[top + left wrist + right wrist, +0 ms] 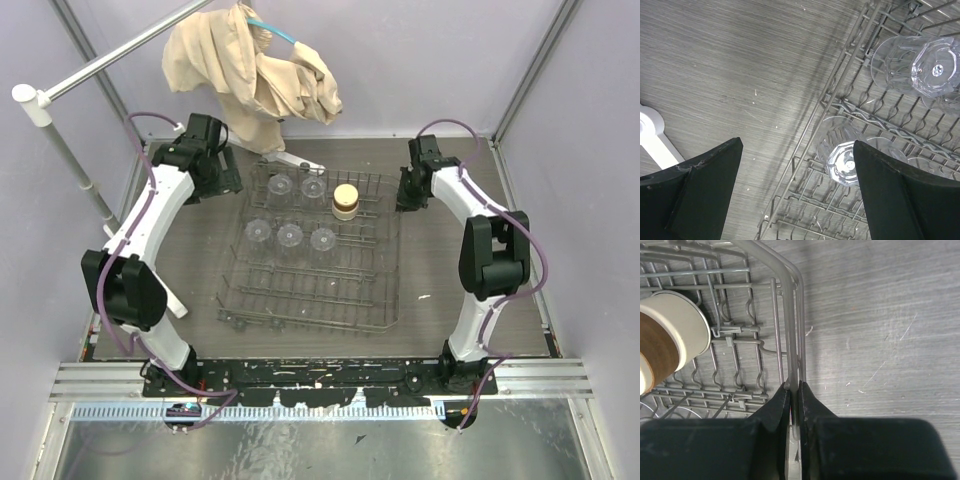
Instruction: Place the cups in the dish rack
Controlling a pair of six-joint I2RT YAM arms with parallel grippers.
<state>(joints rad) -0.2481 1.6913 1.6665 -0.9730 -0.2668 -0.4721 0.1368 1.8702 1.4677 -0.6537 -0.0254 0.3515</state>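
At the far right side of the dish rack [310, 290], the right gripper [794, 390] is clenched on the top rim, its fingers pinched together with the wire between them. Every cup in view already sits inside the rack. Five clear cups [290, 237], apparently bottom-up, stand in two rows in the far half, and the tan cup [345, 200] is at the far right, near the pinched rim. So the step looks like steadying or shifting the loaded rack rather than placing a cup. Any pull should be slow and level along the bench [190, 250], since a tilt or jerk could topple the light cups. The left gripper [797, 150] hangs released, fingers wide apart, in the air near the rack's far left edge and holding nothing. Both arms reach far with elbows bent.
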